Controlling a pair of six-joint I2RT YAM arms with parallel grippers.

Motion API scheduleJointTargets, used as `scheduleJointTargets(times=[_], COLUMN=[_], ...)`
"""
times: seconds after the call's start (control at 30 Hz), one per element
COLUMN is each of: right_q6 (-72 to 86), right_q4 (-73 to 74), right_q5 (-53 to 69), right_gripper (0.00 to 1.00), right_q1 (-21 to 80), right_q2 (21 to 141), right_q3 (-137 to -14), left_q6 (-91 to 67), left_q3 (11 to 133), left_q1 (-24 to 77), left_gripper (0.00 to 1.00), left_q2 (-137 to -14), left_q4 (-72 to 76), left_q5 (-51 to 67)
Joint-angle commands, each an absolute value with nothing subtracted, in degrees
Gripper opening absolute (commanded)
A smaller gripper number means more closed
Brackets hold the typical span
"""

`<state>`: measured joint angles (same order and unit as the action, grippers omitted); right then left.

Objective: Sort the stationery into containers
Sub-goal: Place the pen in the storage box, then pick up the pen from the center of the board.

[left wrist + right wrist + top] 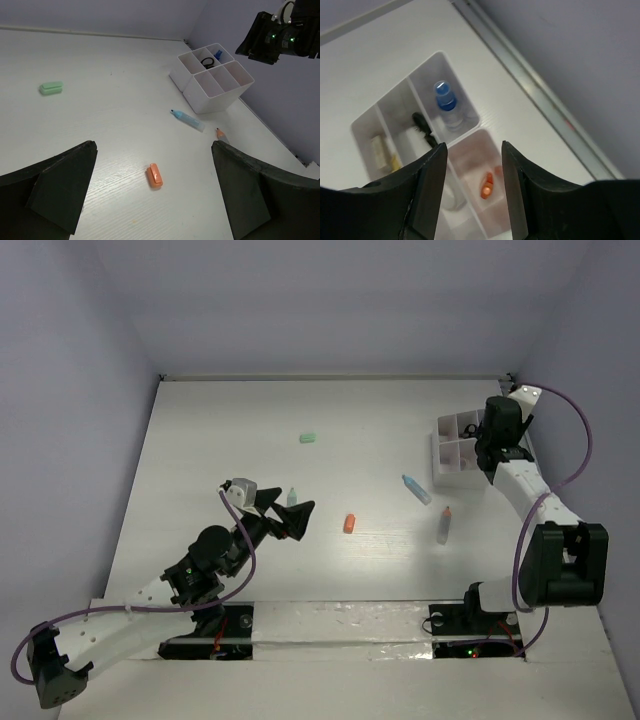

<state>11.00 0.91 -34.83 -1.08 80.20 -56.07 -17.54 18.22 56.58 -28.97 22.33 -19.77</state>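
- evidently a drop-off at the container: the right gripper (473, 150) hung over the white plastic divided tray (216, 100) at the far right of the table, its fingers parted and nothing pinched between them.
- through that gap a small orange crayon-like piece (487, 185) showed in the compartment directly beneath; it was too blurred to tell how it lay.
- neighbouring compartments held a clear item with a blue cap (445, 100) and a black clip-like thing (422, 127).
- the left gripper (154, 147) hovered above mid-table, jaws spread wide and empty.
- loose on the table were a short orange stub (154, 175) almost under the left gripper, a mint green block (51, 88) toward the back near the middle, a pale blue pen (187, 120) near the tray's corner, and a grey pen with an orange tip (221, 135) just beside the blue one.
- the top view also showed a small teal-tipped piece (292, 497) close by the left fingers.
- judged the sort partly done, with five items left out.
- next, as i read it: the right arm would need to lift clear of the tray walls before swinging to the two pens.
- the left could drop onto the orange stub, jaws set across its narrow side and low enough to catch a thin thing lying flat.
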Motion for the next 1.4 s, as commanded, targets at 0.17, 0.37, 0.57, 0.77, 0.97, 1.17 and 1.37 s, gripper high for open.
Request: scheduleJointTargets(times=[0.17, 0.37, 0.57, 0.77, 0.97, 1.17, 1.37], right_q6=[17.84, 19.06, 20.13, 18.20, 13.64, 5.46, -5.16], right_q4=[3.96, -6.05, -14.49, -19.16, -18.20, -6.45, 9.71], right_q5=[-10.12, 10.08, 23.98, 30.23, 33.75, 30.85, 23.40], right_gripper=[0.53, 0.35, 0.17, 0.21, 0.47, 0.78, 0.89], right_q1=[10.70, 24.76, 32.50, 47.00, 55.79, 60.64, 64.15], right_q2=[72.69, 74.88, 77.78, 91.83, 104.74, 114.33, 124.79], right_q3=[-58.71, -55.73, -52.64, -60.18, -70.74, -85.92, -101.92], left_q6=[-18.72, -25.73, -28.12, -25.41, -22.50, -21.62, -22.41], left_q3=[19.94, 26.26, 34.87, 46.82, 54.21, 56.86, 57.13], left_q1=[56.78, 56.78, 56.78, 56.78, 56.78, 56.78, 56.78], left_gripper=[0.99, 0.99, 0.99, 0.99, 0.99, 0.99, 0.99], left_q2=[-29.35, -28.05, -21.46, -20.21, -20.30, -22.50, -22.77], left_q4=[23.12, 15.40, 6.44, -4.54, -11.49, -17.30, -20.48], left_q5=[-21.88, -26.28, -35.32, -46.04, -48.51, -51.24, -51.94])
